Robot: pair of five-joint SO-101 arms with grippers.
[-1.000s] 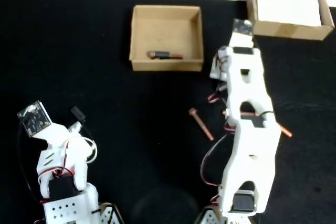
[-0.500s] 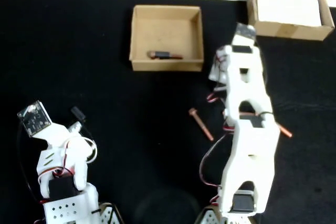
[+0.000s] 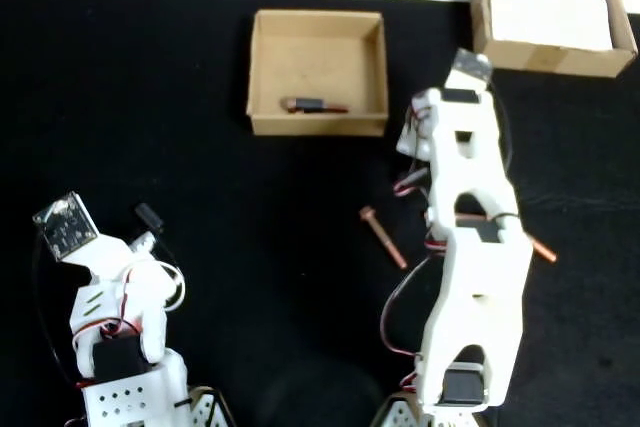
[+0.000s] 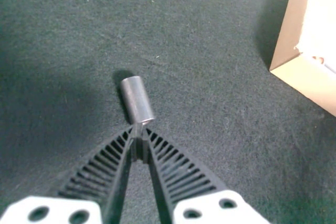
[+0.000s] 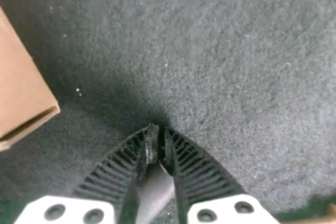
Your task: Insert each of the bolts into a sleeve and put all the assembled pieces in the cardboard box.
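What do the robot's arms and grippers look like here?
Both arms are blocky white plastic links with black servos and red-and-black cables looping alongside. The left gripper and right gripper have black, ribbed, tapering fingers on white mounts with round holes.

White plastic arms (image 3: pixel 475 267), red and black cables (image 3: pixel 404 187), ribbed black left pincer (image 4: pixel 138 129)
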